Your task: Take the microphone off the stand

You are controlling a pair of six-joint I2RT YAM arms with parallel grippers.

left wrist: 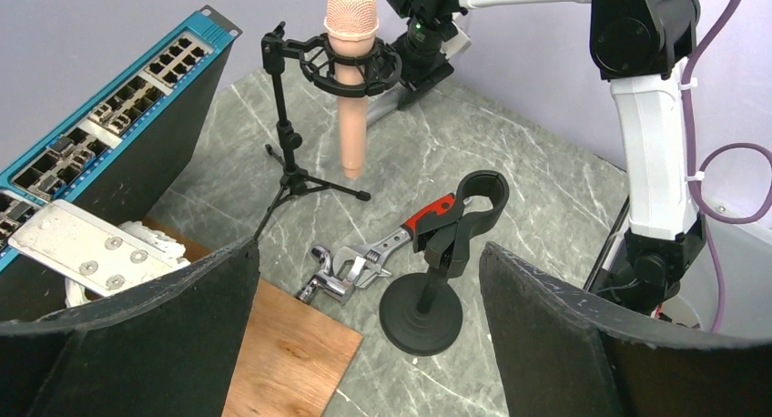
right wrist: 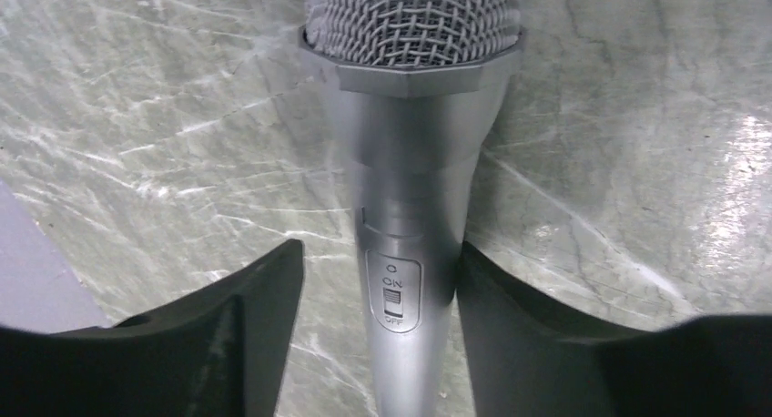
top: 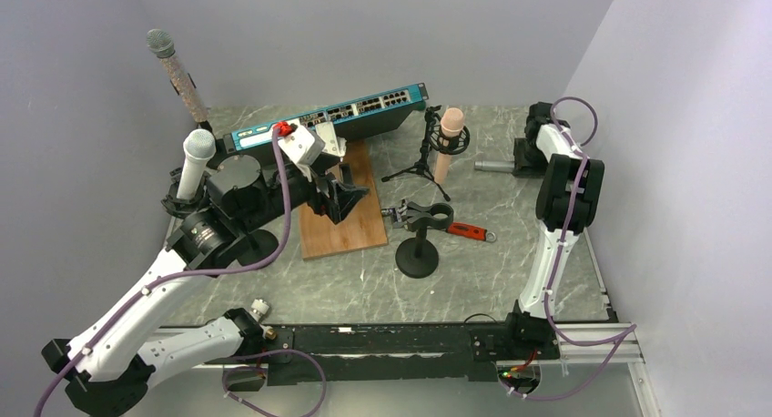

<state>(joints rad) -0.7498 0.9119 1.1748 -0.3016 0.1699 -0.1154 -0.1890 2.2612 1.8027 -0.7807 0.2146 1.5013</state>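
1. Two jaws of the right gripper (right wrist: 378, 253) stand parted around the silver microphone (right wrist: 405, 189), which lies on the worktop (right wrist: 637, 162) near its far right corner. One finger is clear of it; the other seems to touch.
2. Left gripper (left wrist: 369, 246) gapes wide, empty, over the wooden board (top: 341, 221).
3. Round-base stand (top: 417, 251), clip empty, sits mid-worktop.

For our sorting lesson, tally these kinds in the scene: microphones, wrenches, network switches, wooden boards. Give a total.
Microphones: 4 (pink, white, silver, glittery)
Wrench: 1
Network switch: 1
Wooden board: 1
Total: 7
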